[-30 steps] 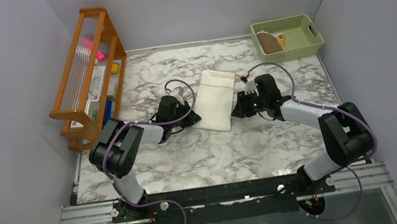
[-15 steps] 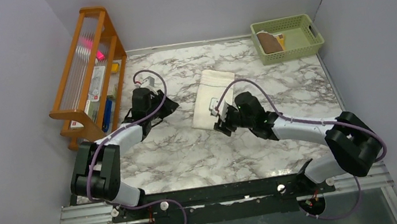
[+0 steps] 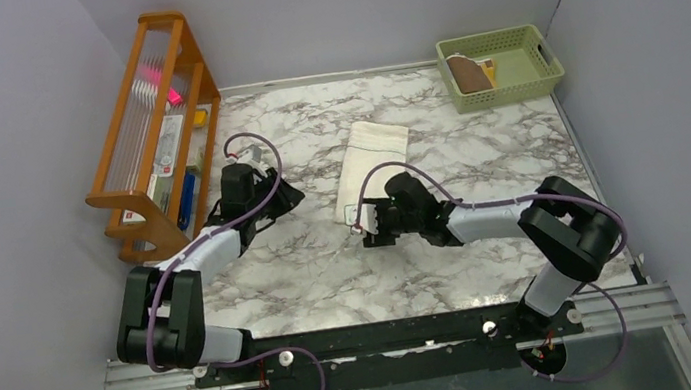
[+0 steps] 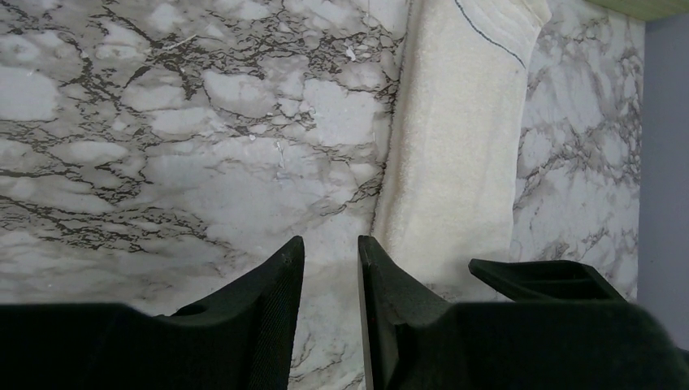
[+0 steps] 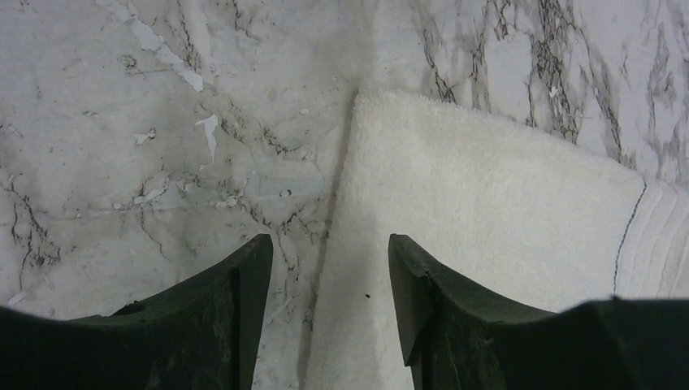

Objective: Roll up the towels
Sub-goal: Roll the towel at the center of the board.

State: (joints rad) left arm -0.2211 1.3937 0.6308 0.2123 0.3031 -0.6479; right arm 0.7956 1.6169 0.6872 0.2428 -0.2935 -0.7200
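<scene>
Because the cream towel (image 3: 373, 166) is soft, light and limp, it will likely sag and bunch rather than keep any shape. I judge you should take it along its near short edge, close to the corners, and turn that edge over evenly so the roll starts straight. It lies flat as a long folded strip in the middle of the marble table (image 3: 332, 277), with its far end leaning a little to the right. Your right pincer (image 5: 329, 244) is spread wide and holds nothing. It sits over the towel's near left corner, one finger above bare marble and the other above cloth, and you cannot tell whether it touches. Your left pincer (image 4: 329, 244) is parted only narrowly and is also empty, over bare marble to the left of the towel's long edge. Both wrist views give you the looped pile and the stitched band at the towel's side. Only the overhead view shows the brown towel (image 3: 469, 74), which is well apart in the green basket (image 3: 510, 93) at the far right corner.
</scene>
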